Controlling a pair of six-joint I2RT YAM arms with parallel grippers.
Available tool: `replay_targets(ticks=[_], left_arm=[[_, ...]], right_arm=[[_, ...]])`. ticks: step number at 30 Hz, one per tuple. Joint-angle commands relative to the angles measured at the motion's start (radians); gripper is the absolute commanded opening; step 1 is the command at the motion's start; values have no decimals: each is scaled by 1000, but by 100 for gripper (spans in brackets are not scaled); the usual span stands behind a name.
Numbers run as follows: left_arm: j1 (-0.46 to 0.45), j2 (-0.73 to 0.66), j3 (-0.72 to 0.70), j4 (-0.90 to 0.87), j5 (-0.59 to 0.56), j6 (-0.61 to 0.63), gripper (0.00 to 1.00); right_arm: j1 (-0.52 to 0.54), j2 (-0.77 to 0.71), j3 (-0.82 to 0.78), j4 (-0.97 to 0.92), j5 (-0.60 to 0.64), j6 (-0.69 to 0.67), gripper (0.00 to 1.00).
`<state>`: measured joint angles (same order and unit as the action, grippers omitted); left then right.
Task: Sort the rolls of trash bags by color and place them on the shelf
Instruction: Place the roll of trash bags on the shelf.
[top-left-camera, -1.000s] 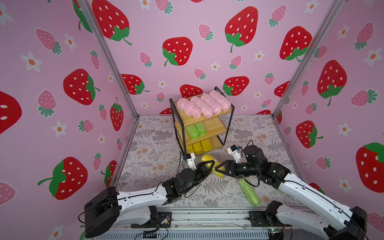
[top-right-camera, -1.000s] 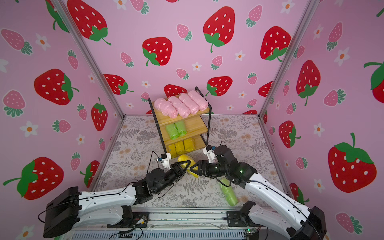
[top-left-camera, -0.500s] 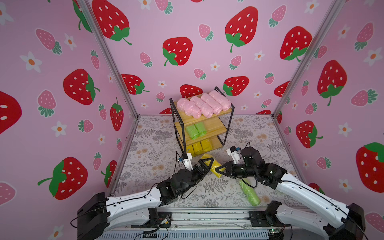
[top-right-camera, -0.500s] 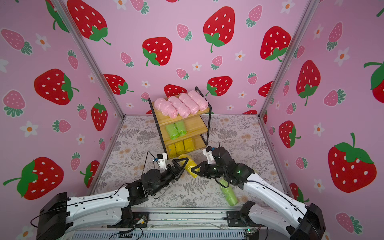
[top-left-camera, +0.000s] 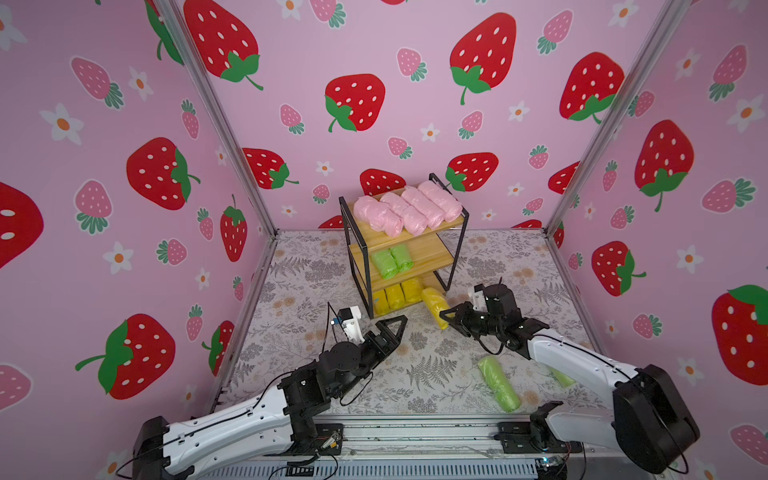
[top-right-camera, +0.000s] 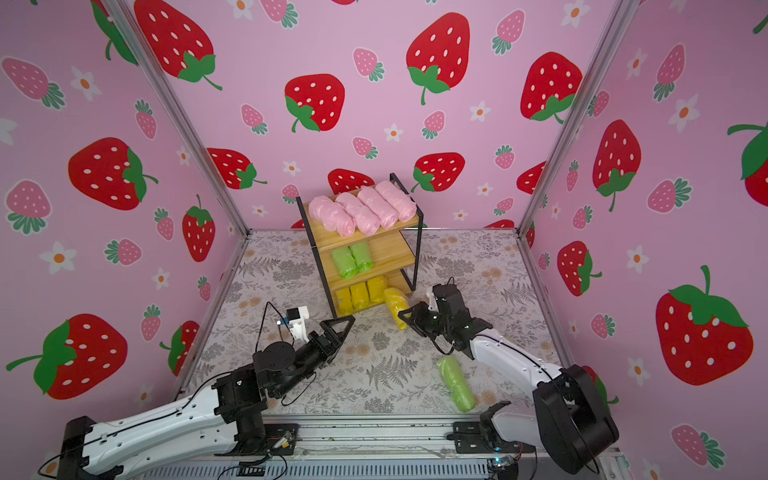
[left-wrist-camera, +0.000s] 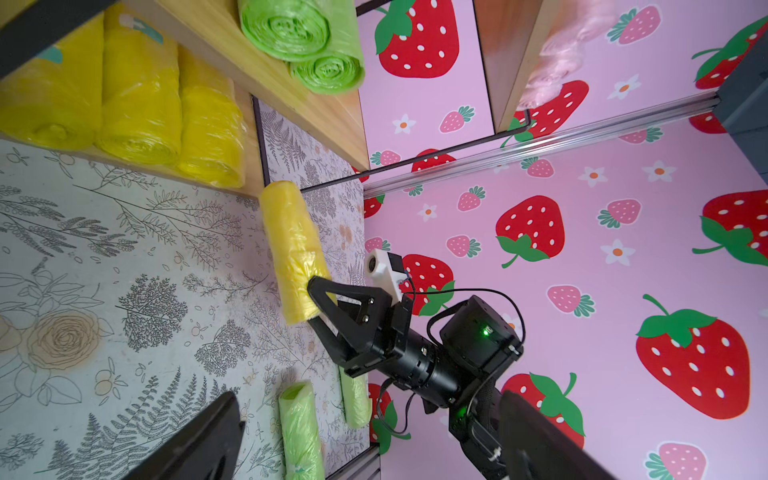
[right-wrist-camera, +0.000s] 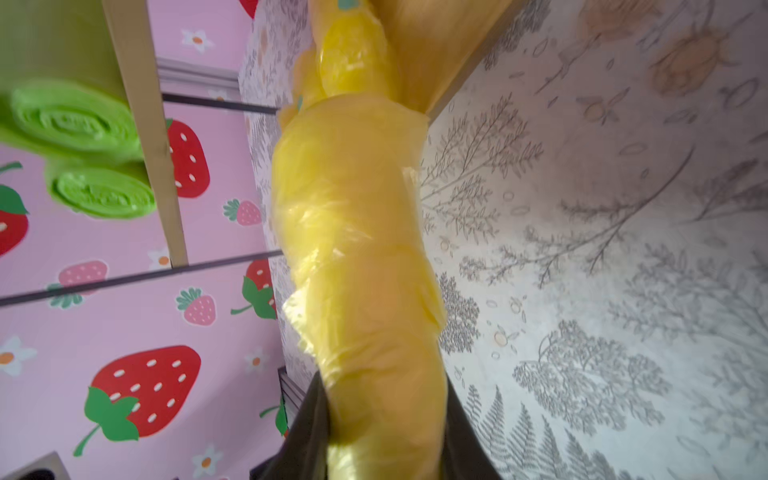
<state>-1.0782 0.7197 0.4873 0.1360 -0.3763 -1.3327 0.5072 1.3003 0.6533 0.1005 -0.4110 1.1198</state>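
**A:** Starting with the shelf (top-left-camera: 405, 245), centre of both top views. Filled how far?

**B:** Top board, complete by the look of it: four pink rolls (top-left-camera: 409, 208) side by side. Bottom board, three yellow rolls (top-left-camera: 395, 296) in a row, leaving one slot at the right-hand end. Middle board, only two green rolls (top-left-camera: 391, 261), towards its left.

**A:** And off the shelf?

**B:** In the left gripper (top-left-camera: 394, 323), lower centre of frame, nothing: spread wide, clear of every roll. In the right gripper (top-left-camera: 448, 316), right of centre, the fourth yellow roll (top-left-camera: 433, 300). Pinched at its near end, far end up against the bottom board's right front corner. Not inside yet, judging by the left wrist view.

**A:** So, remaining?

**B:** Seating that one, then fetching two more off the floor (top-left-camera: 415, 357). A loose green roll (top-left-camera: 498, 384) in plain sight, lower right of a top view. Then a second loose green roll (top-left-camera: 563, 377), mostly hidden behind the right arm (top-left-camera: 573, 361).

**A:** Roughly three quarters through, then?

**B:** About that: nine shelved, one in hand, two waiting.
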Motion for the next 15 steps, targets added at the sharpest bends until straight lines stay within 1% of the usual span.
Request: replay_targets(ticks=[1, 5, 9, 15], left_arm=[[-2, -6, -18, -38, -33, 17, 100], [-2, -2, -18, -36, -39, 31, 100], [-2, -9, -18, -39, -47, 45, 99], [-2, -22, -19, -57, -56, 58, 100]], right_arm=[[-24, 60, 68, 183, -69, 40, 0], [-36, 177, 140, 233, -103, 66, 0], [-43, 283, 180, 342, -115, 129, 0], [-75, 409, 243, 438, -132, 193, 0]])
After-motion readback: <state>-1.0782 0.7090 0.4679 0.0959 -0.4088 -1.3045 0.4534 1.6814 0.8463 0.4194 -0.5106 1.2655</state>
